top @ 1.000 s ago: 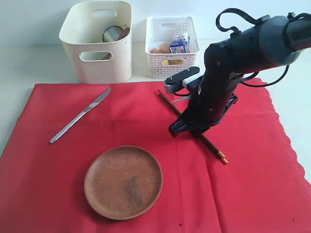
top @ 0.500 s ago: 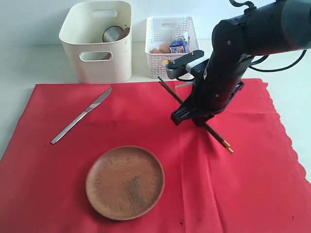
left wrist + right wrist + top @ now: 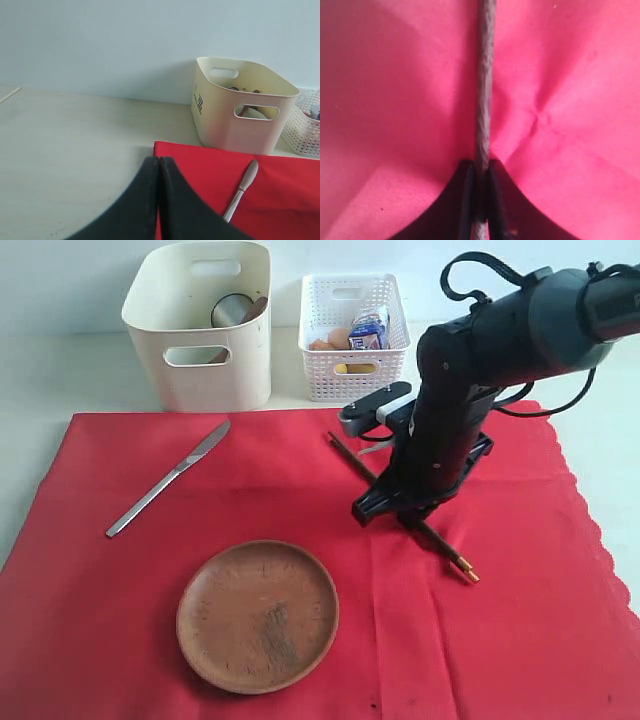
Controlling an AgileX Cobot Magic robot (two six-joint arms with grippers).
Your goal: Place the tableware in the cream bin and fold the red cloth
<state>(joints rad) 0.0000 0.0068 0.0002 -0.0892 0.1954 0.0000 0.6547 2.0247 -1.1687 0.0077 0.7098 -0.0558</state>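
chopsticks [image 3: 448, 552] gripped on red cloth [image 3: 520, 640], inside edges

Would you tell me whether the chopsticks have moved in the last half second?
Yes. The chopsticks, pinched in the right gripper, have shifted down the view, away from the white basket.

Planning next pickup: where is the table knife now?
In the exterior view, the silver table knife lies diagonally on the left of the red cloth, in front of the cream bin.
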